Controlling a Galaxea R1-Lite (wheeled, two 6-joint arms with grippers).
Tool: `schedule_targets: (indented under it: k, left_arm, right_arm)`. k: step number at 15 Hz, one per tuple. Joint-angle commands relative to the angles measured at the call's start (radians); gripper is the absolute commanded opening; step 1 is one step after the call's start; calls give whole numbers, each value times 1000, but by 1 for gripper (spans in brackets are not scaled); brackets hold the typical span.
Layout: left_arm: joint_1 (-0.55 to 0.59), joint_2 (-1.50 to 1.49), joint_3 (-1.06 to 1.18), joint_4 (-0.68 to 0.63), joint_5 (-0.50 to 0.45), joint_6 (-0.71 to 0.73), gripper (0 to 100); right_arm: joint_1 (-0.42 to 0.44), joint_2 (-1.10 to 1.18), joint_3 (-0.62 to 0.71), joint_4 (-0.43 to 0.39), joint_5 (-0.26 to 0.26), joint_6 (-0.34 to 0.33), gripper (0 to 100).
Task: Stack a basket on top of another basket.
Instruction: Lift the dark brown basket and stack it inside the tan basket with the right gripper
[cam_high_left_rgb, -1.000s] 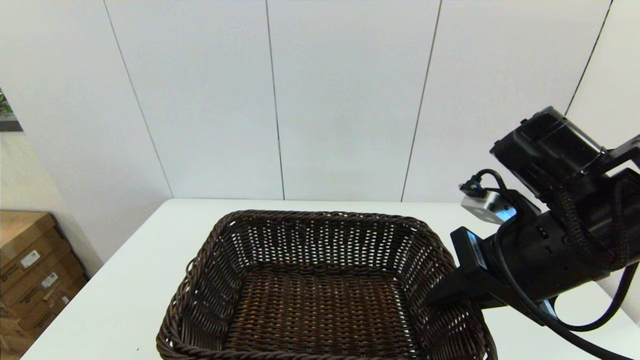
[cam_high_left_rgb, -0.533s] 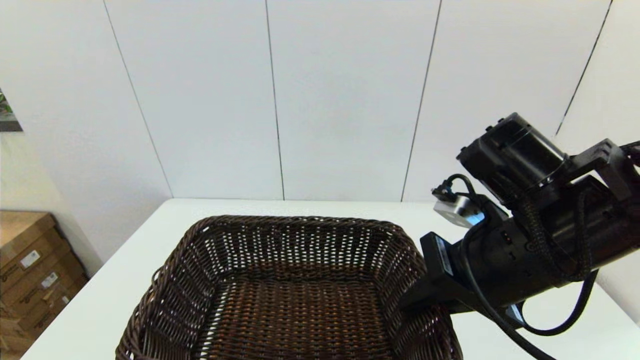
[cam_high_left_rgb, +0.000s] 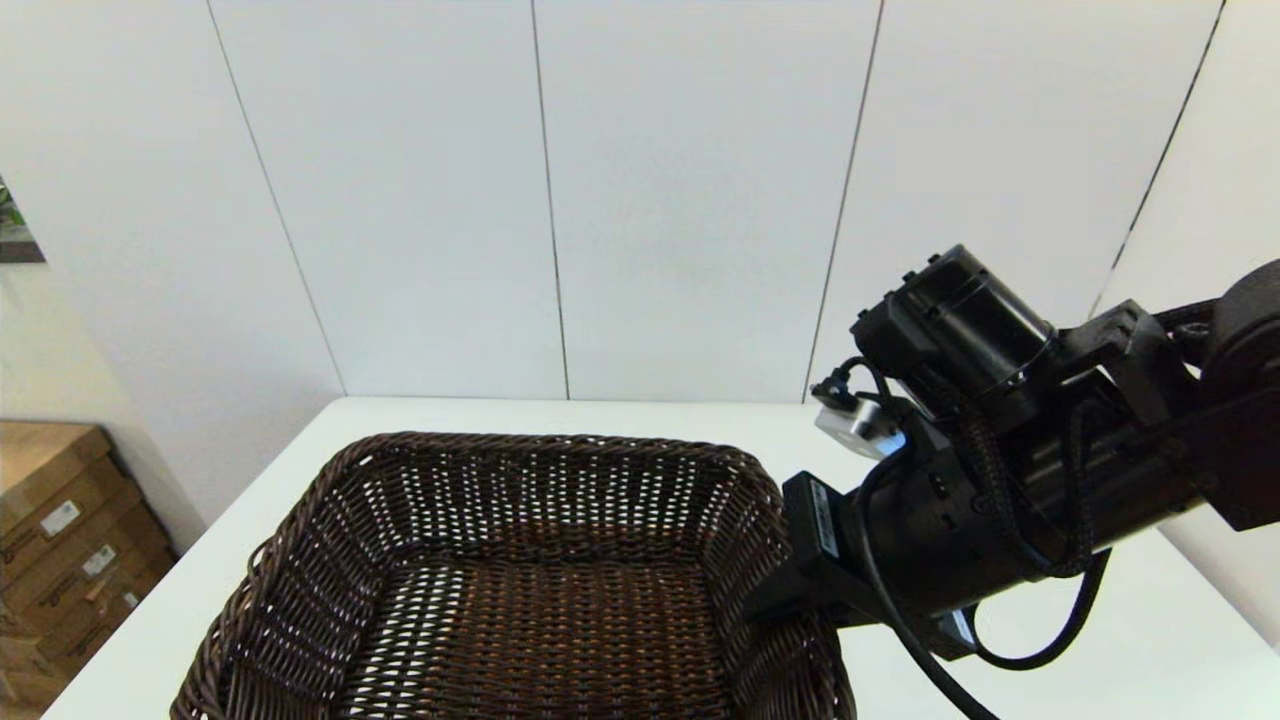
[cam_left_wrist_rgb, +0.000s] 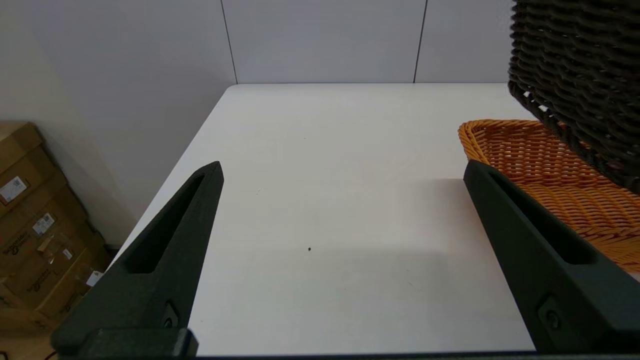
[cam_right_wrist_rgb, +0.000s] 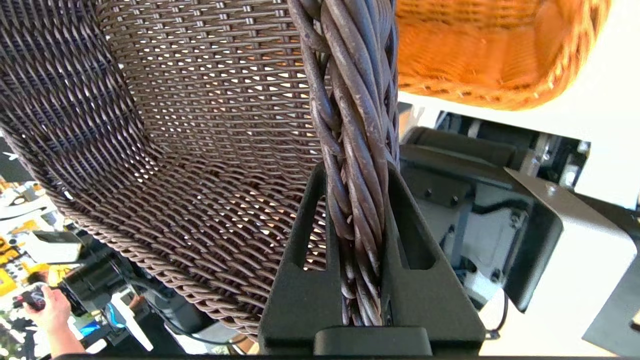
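A dark brown woven basket (cam_high_left_rgb: 520, 600) hangs in the air over the table, tilted. My right gripper (cam_high_left_rgb: 775, 605) is shut on the braided rim of its right side; in the right wrist view the two fingers (cam_right_wrist_rgb: 300, 280) pinch that rim (cam_right_wrist_rgb: 356, 172). The orange-tan basket (cam_left_wrist_rgb: 550, 170) rests on the table below the dark basket's corner (cam_left_wrist_rgb: 575, 75) and also shows past the rim as another basket (cam_right_wrist_rgb: 475, 50). The head view hides it. My left gripper (cam_left_wrist_rgb: 342, 167) stands open above bare table, left of the orange basket, with nothing in it.
The white table (cam_high_left_rgb: 1150, 650) runs back to a white panelled wall. Cardboard boxes (cam_high_left_rgb: 70, 540) are stacked on the floor beyond the table's left edge, also seen as boxes (cam_left_wrist_rgb: 30, 225) in the left wrist view.
My right gripper has carried the dark basket leftward across the table, and the arm has followed it. The grip on the rim is unchanged.
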Motion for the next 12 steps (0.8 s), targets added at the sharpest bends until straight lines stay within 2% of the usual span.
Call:
schedule_targets:
  k: [1, 8, 10, 12]
  left_arm:
    - [0, -2, 2, 0, 0, -1, 100]
    - [2, -2, 2, 0, 0, -1, 100]
    - [0, -2, 2, 0, 0, -1, 100]
    - [0, -2, 2, 0, 0, -1, 100]
  right_arm:
    - [1, 40, 1, -26, -41, 6, 0]
    - [-4, 61, 1, -45, -57, 0, 0]
    - [-4, 63, 1, -45, -81, -4, 0]
    - [-5, 64, 1, -46, -84, -8, 0]
